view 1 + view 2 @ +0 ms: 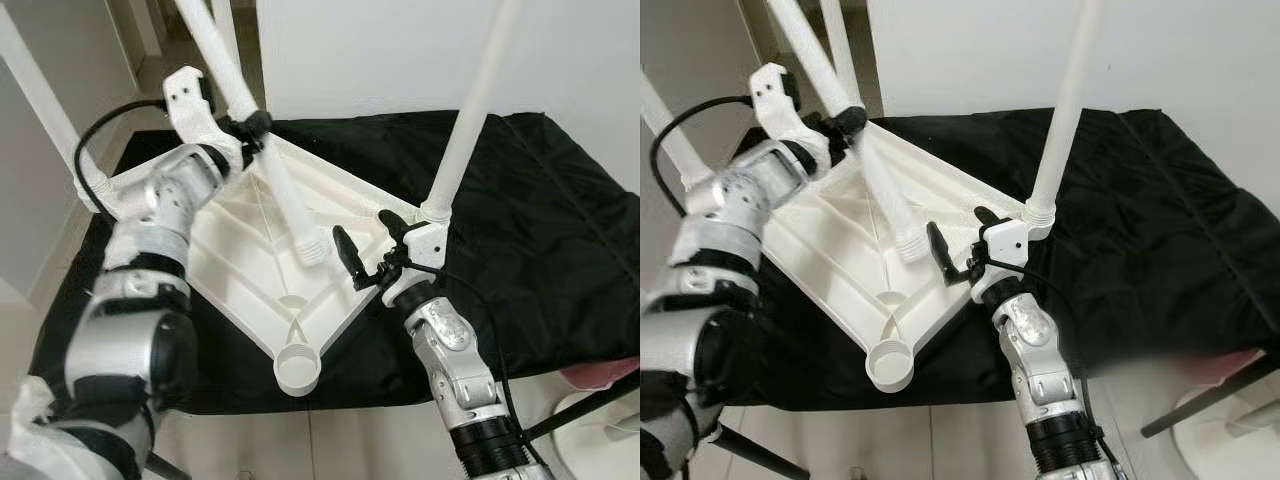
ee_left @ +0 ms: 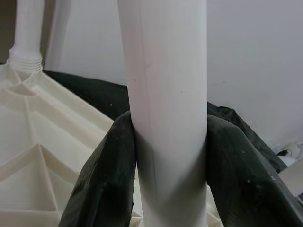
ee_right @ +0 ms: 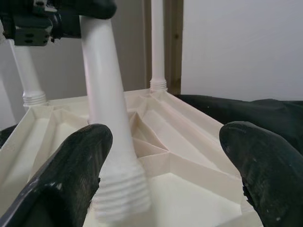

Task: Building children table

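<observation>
I saw the white plastic tabletop (image 1: 250, 250) lying upside down, ribbed underside up, across the middle of the frame on a black cloth (image 1: 540, 220). Its near corner socket (image 1: 298, 368) sat empty at the lower centre.

My left gripper (image 1: 252, 126), in the upper left of the frame, was pinching a loose white leg (image 1: 285, 190). In the left wrist view both black fingers (image 2: 106, 179) pressed against the tube from either side. That leg slanted down across the tabletop, its threaded end (image 1: 312, 245) held in the air above the ribbed underside near the centre, not seated in any socket.

My right gripper (image 1: 365, 250) hovered at the tabletop's right edge, fingers spread apart and gripping nothing. In the right wrist view its two fingertips (image 3: 78, 161) framed the threaded end of the loose leg.

Just beside the right gripper, an upright leg (image 1: 470, 110) stood in the right corner socket and ran out of the top of the frame. Another fitted leg (image 1: 35, 80) rose at the far left, and one more (image 3: 157, 42) at the far corner.
</observation>
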`<state>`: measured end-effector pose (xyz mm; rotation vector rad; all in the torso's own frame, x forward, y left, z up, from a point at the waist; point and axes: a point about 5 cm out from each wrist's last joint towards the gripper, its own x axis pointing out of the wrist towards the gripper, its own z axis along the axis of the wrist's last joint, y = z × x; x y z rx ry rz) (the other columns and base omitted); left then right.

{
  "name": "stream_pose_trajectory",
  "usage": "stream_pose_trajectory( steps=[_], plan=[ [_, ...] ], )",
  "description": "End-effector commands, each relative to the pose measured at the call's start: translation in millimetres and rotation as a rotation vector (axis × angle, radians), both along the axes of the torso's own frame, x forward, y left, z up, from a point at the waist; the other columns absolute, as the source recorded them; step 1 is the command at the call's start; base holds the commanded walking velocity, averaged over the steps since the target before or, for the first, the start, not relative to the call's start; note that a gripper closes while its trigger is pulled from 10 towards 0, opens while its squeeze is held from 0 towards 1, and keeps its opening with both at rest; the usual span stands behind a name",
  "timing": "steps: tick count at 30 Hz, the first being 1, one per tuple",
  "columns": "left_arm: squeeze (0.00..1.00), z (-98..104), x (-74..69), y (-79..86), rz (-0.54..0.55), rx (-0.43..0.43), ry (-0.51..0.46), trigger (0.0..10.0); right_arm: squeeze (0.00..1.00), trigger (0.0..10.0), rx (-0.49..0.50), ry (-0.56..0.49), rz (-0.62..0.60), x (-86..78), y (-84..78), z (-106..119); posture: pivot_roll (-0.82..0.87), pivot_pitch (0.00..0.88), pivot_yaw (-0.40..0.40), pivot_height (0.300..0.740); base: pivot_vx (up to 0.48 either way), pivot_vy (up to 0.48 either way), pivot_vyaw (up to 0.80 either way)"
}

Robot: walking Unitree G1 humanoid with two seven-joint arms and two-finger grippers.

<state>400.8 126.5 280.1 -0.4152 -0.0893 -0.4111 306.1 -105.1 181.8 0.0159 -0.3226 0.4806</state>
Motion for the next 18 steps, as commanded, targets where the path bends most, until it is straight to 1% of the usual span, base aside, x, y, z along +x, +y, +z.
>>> stream_pose_trajectory(
  steps=[1,3,6,7,8,10,13,14,16,18],
  plan=[
    [0.00,11.5,-3.8,-1.8,0.023,0.039,-0.077,10.0,0.00,10.0,0.008,0.030,0.016,2.3,-1.3,0.5,-0.02,0.000,-0.022,0.740,0.000,0.000,0.00],
    [0.00,15.3,-10.2,-8.2,0.022,0.078,-0.142,10.0,0.00,10.0,0.012,0.050,0.031,6.6,-1.5,2.7,-0.01,0.000,-0.029,0.740,0.000,0.000,0.00],
    [0.00,17.6,-18.0,-16.5,0.003,0.133,-0.193,10.0,0.00,10.0,0.009,0.051,0.046,12.4,-0.8,7.6,0.00,0.000,-0.052,0.740,0.000,0.000,0.00],
    [0.00,17.6,-18.0,-16.5,0.003,0.133,-0.193,10.0,0.00,10.0,0.009,0.051,0.046,12.4,-0.8,7.6,0.00,0.000,-0.052,0.740,0.000,0.000,0.00],
    [0.00,17.8,-19.6,-18.5,0.008,0.149,-0.205,10.0,0.00,10.0,0.008,0.052,0.048,13.8,-1.4,8.7,0.01,0.000,-0.056,0.740,0.000,0.000,0.00],
    [0.00,20.7,-23.5,-21.3,0.028,0.154,-0.234,10.0,0.00,10.0,-0.013,0.051,0.058,18.4,0.2,11.8,0.01,0.000,-0.061,0.740,0.000,0.000,0.00],
    [0.00,22.1,-26.2,-25.4,0.022,0.156,-0.246,10.0,0.00,10.0,-0.027,0.050,0.061,22.4,0.9,13.5,0.02,0.000,-0.062,0.740,0.000,0.000,0.00],
    [0.00,23.0,-29.2,-30.8,0.022,0.173,-0.262,10.0,0.00,10.0,-0.045,0.057,0.056,28.0,0.9,15.2,0.03,0.000,-0.064,0.740,0.000,0.000,0.00],
    [0.00,26.1,-35.4,-49.5,-0.019,0.203,-0.294,10.0,0.00,10.0,-0.092,0.063,0.064,38.1,-1.6,18.5,0.04,0.001,-0.050,0.740,0.000,0.000,0.00],
    [0.00,26.1,-35.4,-49.5,-0.019,0.203,-0.294,10.0,0.00,10.0,-0.092,0.063,0.064,38.1,-1.6,18.5,0.04,0.001,-0.050,0.740,0.000,0.000,0.00]
  ],
)
